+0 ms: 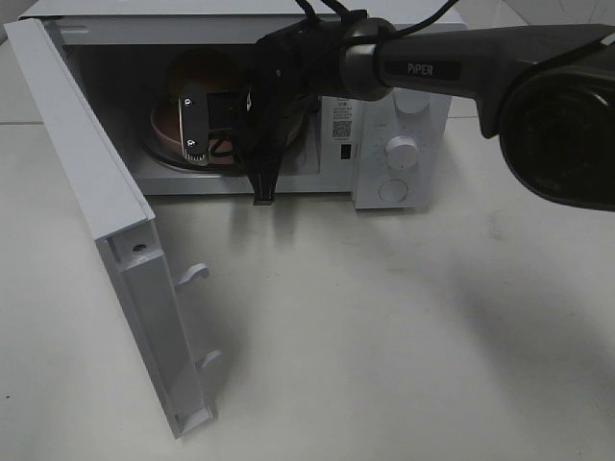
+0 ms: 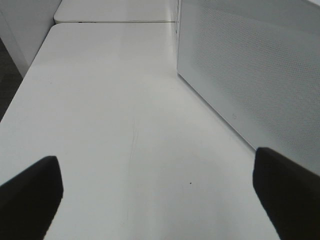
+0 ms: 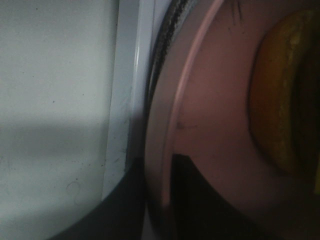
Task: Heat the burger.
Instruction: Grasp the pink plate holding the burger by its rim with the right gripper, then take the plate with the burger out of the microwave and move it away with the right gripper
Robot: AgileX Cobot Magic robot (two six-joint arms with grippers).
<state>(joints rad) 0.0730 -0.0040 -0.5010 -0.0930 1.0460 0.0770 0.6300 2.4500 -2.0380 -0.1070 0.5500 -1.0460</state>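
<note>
The burger (image 1: 207,72) sits on a round pink plate (image 1: 165,133) inside the open white microwave (image 1: 404,106). In the right wrist view the golden bun (image 3: 280,100) rests on the plate (image 3: 215,100), which lies on the turntable. My right gripper (image 1: 216,149) reaches into the cavity. Its two dark fingers stand close together on either side of the plate's rim, so the right gripper (image 3: 157,200) is shut on it. My left gripper (image 2: 157,200) is open and empty over the white table beside the microwave's perforated side wall (image 2: 250,65). It is out of the exterior high view.
The microwave door (image 1: 96,192) stands swung wide open toward the front left, with its latch hooks (image 1: 197,274) sticking out. Two control knobs (image 1: 401,151) are on the right panel. The right arm (image 1: 461,62) crosses above the microwave's front.
</note>
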